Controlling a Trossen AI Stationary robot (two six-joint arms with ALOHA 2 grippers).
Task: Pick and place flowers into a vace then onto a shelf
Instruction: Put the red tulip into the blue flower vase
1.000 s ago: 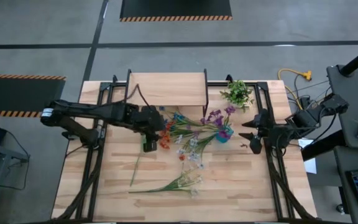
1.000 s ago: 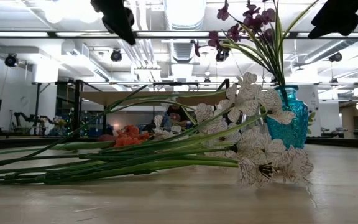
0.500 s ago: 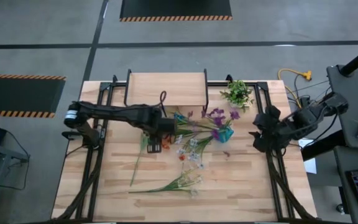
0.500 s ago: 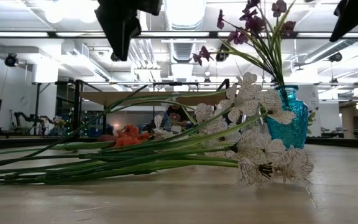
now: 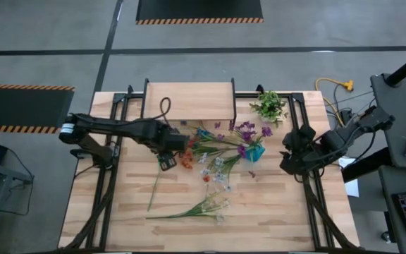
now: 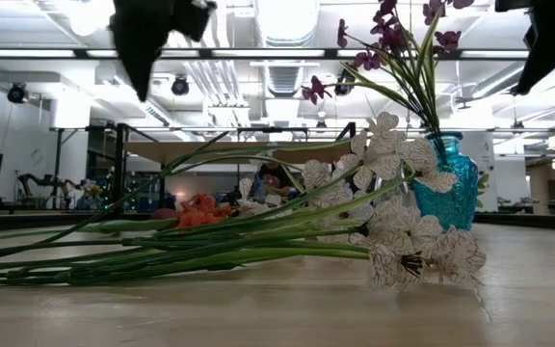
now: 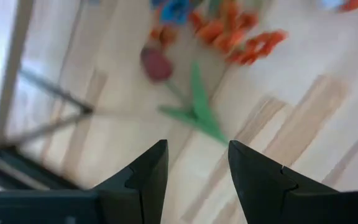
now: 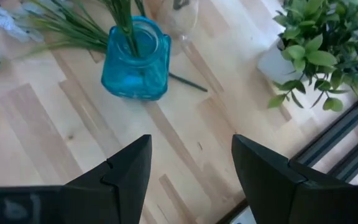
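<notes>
Since half a second ago, we see the left end effector (image 5: pixel 166 161) pulled back leftward, away from the flower pile, while the right end effector (image 5: pixel 285 164) has shifted slightly toward the counter's (image 5: pixel 273 212) right edge. Our left end effector hangs above the counter just beside the orange flowers (image 5: pixel 188 159), its fingers (image 7: pixel 146 171) parted with only bare wood between them; a dark red bloom (image 7: pixel 156 64) on a green stem lies ahead of it. Our right end effector sits at the right side, fingers (image 8: pixel 129 171) spread wide and holding nothing, facing the turquoise glass vase (image 8: pixel 135 60). That vase (image 5: pixel 255 151) stands upright right of centre with purple flowers (image 5: pixel 246 131) in it. Loose blue flowers (image 5: pixel 204 133) lie left of the vase, and white flowers (image 5: pixel 216 171) lie scattered toward the front. Another white bunch (image 5: pixel 214 207) lies nearer the front edge, well apart from the vase. We see the wooden shelf (image 5: pixel 189 101) at the back, and the potted plant (image 5: pixel 271 106) near the back right.
</notes>
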